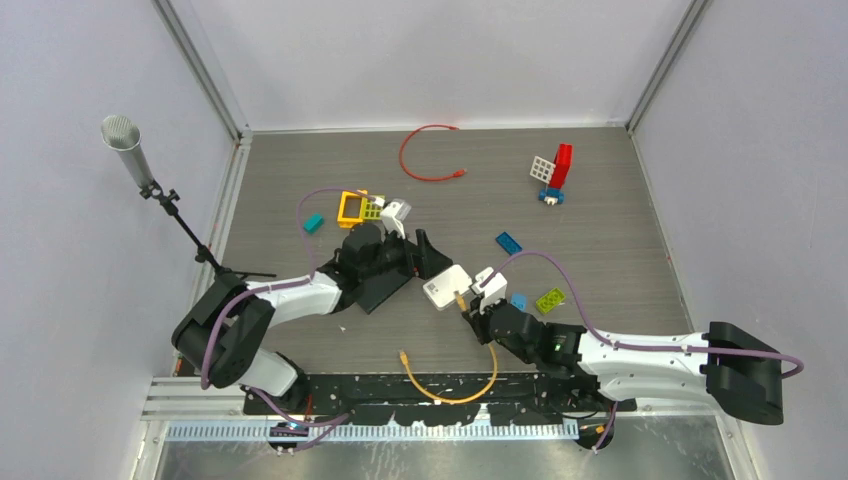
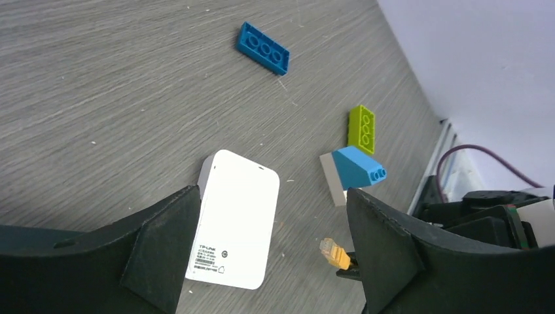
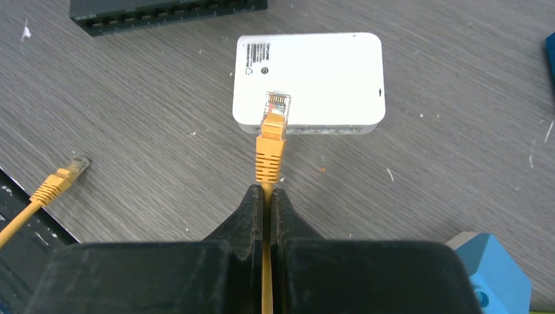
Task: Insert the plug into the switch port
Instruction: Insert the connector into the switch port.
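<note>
On the desk [image 3: 131, 131], plug [image 3: 275, 111]: orange, its clear tip hangs over the near edge of the white box [image 3: 321, 72]; not seated.
Right hand [image 3: 266, 196]: pressed together on the orange cable [image 1: 445, 398], just behind the plug's boot.
Left hand [image 2: 271, 196]: spread, straddling the white box, gripping nothing.
Black switch [image 3: 167, 13]: far left, port row showing, well apart from the plug.
Technique: cannot tell which unit takes the plug. Drop the tip to port height, square it, push straight and brace the body.

We show the two arms stretched forward and angled inward, wrists near each other. Left claw [image 2: 271, 196]: fingers spread wide, holding nothing. Right claw [image 3: 267, 195]: fingers pressed together, pinching an orange cable [image 3: 269, 154] that sticks out ahead.
</note>
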You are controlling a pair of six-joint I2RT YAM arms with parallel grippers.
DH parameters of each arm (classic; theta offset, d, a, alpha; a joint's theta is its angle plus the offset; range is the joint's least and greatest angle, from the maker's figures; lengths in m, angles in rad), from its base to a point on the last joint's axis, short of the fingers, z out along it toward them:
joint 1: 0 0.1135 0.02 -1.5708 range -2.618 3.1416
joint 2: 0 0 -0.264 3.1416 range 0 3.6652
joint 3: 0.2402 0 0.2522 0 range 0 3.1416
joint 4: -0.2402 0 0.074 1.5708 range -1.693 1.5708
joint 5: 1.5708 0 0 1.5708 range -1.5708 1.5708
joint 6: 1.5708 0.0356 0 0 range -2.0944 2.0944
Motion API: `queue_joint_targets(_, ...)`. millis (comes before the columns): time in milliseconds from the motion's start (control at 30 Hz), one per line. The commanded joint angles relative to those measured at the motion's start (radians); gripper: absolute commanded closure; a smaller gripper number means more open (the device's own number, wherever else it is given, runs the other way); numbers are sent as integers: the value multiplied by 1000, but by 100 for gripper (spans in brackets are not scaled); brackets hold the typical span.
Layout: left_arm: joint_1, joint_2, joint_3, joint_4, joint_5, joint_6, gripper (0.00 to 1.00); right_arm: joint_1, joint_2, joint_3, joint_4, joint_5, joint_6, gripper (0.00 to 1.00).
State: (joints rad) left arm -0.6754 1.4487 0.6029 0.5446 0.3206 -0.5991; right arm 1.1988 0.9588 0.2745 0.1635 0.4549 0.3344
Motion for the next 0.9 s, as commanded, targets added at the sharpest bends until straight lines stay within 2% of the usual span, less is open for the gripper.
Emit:
queue_joint_targets(0,18,44,-29,270,101,-179,18,4,0,1,159,65,-59,99)
queue_joint_targets(133,18,114,-22,408,204,-243,29,2,12,-15,296,94,-111,100)
queue_joint_targets(233,18,137,-17,471,251,-266,32,-7,51,-11,358,113,-135,99)
queue_joint_targets(467,19,143,-12,482,273,-270,34,-21,135,43,425,119,-190,100)
queue_joint_targets(767,17,134,-13,462,271,-254,38,-45,152,74,520,143,-258,100)
queue_joint_targets(800,16,134,-13,462,271,-254,40,-50,154,79,523,140,-260,100)
queue_joint_targets(867,17,133,-11,462,281,-251,51,-60,160,88,521,133,-264,99)
